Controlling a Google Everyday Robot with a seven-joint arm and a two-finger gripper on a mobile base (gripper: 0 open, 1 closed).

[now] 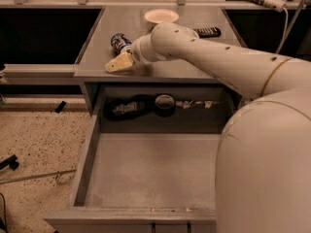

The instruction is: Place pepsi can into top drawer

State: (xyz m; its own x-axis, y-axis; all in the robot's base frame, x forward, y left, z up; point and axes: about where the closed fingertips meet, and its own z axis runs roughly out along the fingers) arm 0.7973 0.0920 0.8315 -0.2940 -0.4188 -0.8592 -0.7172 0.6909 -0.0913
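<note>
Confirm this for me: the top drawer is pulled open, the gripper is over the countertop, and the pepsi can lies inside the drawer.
Not right. The camera view shows the pepsi can on the countertop, next to the gripper, not inside the drawer. The top drawer is pulled open and the gripper is over the countertop, as stated.

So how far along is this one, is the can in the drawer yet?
Not yet. Done: the top drawer stands pulled open. Under way: the hand is over the countertop beside the pepsi can, which lies up there; the hand does not grip the can. Left: lifting the can, carrying it down and setting it in the drawer.
</note>
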